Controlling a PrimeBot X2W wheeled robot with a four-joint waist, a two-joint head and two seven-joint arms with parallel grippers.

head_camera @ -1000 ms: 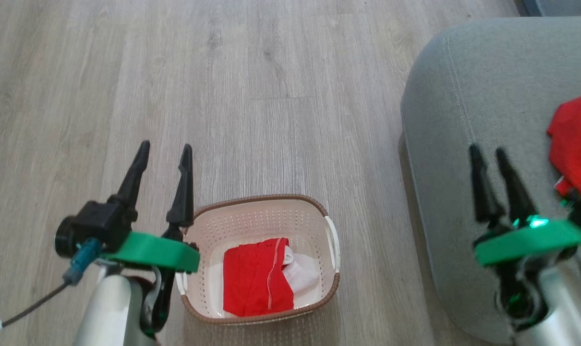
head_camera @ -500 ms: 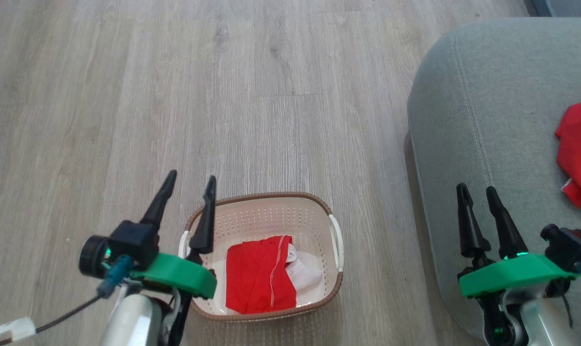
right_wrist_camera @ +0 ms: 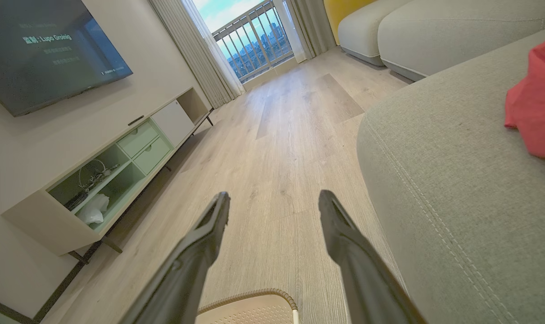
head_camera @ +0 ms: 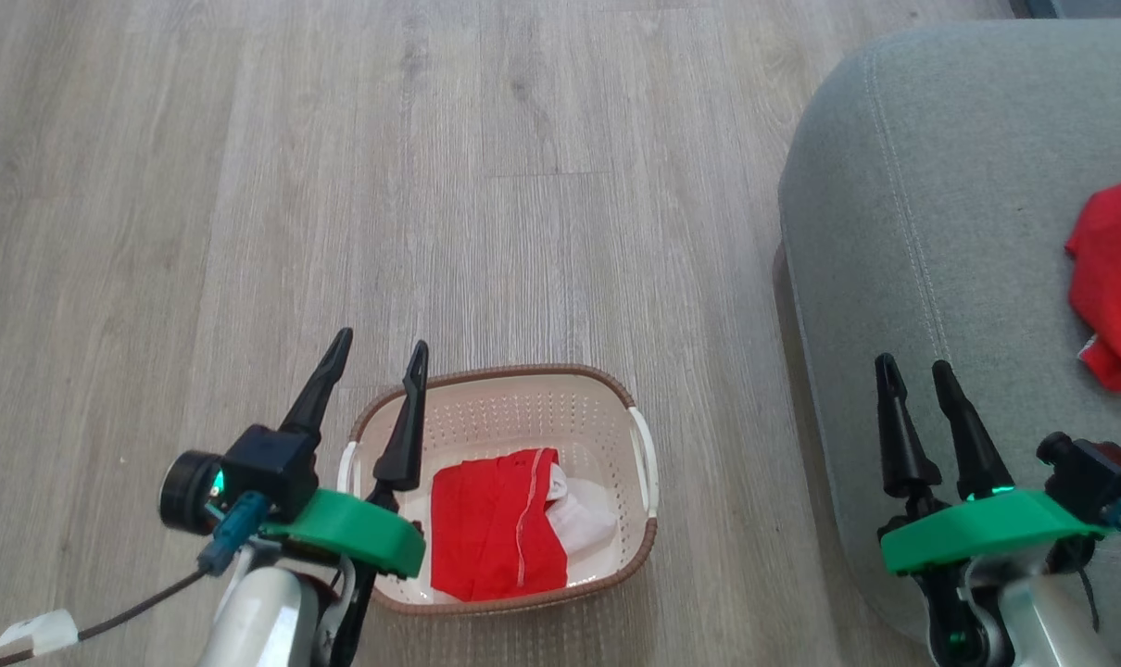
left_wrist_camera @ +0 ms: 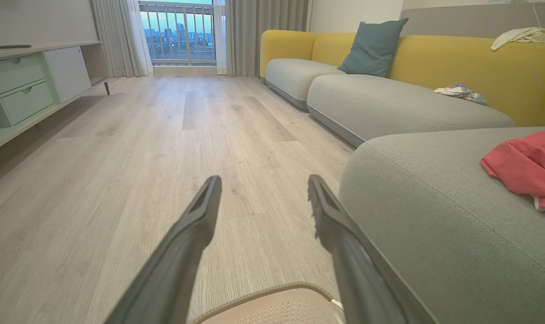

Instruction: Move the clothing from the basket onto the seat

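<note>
The cream basket (head_camera: pixel 616 435) with a brown rim stands on the wood floor and holds red clothing (head_camera: pixel 496 533) with white parts. Another red garment (head_camera: pixel 1116 278) lies on the grey seat (head_camera: pixel 894 185) at the right. My left gripper (head_camera: pixel 382 341) hangs open and empty over the basket's left rim. Over the seat's near edge my right gripper (head_camera: pixel 913 363) is open and empty too. In the left wrist view the open left gripper (left_wrist_camera: pixel 263 180) points across the floor, the basket rim (left_wrist_camera: pixel 263 290) below it. The right wrist view shows the right gripper (right_wrist_camera: pixel 272 195) open beside the seat (right_wrist_camera: pixel 457 180).
Wood floor (head_camera: pixel 431 185) spreads ahead and to the left of the basket. A long grey and yellow sofa (left_wrist_camera: pixel 389 90) runs along the right, with a teal cushion and loose cloths on it. A low TV cabinet (right_wrist_camera: pixel 119 171) lines the left wall.
My right gripper has drawn back from the red garment on the seat to the seat's near edge. My left gripper has come lower and nearer the basket's left rim. The camera shifted slightly.
</note>
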